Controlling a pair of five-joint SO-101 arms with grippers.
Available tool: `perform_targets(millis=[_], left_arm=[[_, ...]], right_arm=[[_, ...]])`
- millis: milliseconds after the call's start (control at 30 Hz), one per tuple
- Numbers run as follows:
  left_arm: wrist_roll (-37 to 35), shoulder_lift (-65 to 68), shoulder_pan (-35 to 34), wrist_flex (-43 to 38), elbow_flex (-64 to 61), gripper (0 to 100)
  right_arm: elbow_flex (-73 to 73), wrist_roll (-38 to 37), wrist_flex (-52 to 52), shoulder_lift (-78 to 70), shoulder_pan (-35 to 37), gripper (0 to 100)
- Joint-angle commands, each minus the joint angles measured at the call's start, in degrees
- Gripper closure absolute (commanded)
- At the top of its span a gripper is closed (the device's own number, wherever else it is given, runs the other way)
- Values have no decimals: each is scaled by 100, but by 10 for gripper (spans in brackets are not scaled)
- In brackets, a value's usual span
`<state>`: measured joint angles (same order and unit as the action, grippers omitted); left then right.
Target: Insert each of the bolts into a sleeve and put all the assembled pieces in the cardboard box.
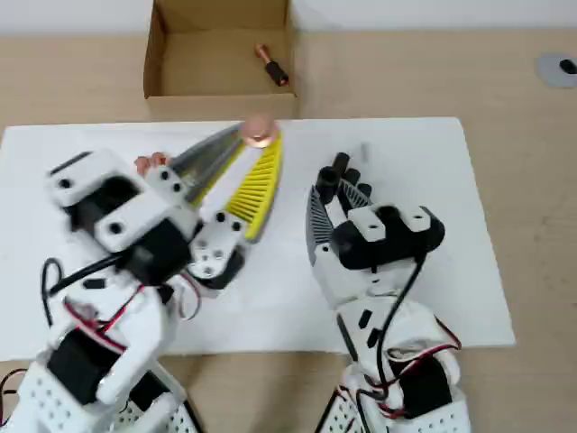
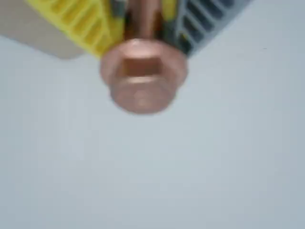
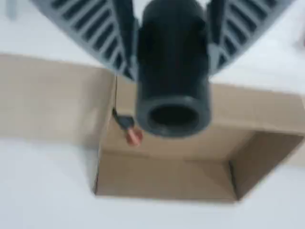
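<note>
My left gripper [image 1: 258,137], with one yellow and one grey finger, is shut on a copper bolt [image 1: 260,132] above the far edge of the white mat. In the left wrist view the bolt's hexagonal flanged head [image 2: 143,76] points at the camera from between the fingers [image 2: 81,24]. To its right, my right gripper [image 1: 336,178] is shut on a black sleeve [image 1: 341,168]. The sleeve's open bore [image 3: 174,114] faces the right wrist camera. The cardboard box [image 3: 167,179] stands at the back and holds one assembled piece [image 1: 271,66], the same piece [image 3: 129,130] that the right wrist view shows.
More copper bolts lie on the white mat [image 1: 433,271] beside the left arm. A round grey fitting [image 1: 559,68] sits in the wooden table at the far right. The two arms stand close together at the front.
</note>
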<state>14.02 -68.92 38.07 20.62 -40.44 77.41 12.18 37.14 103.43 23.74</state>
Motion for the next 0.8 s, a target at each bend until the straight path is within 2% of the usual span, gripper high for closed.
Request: perform_targets(millis=[0, 167, 433, 567, 767], left_arm=[[360, 251, 457, -211, 308, 994], [651, 435, 835, -220, 308, 994], [932, 444, 809, -220, 325, 993], [932, 435, 800, -237, 325, 993], [1011, 409, 791, -1336, -202, 994]], right_arm=[[-13, -26, -607, 664, 75, 988], [-13, -18, -1099, 664, 75, 988], [163, -9, -1108, 664, 92, 988], [171, -18, -1108, 673, 462, 988], [268, -35, -1116, 673, 725, 988]])
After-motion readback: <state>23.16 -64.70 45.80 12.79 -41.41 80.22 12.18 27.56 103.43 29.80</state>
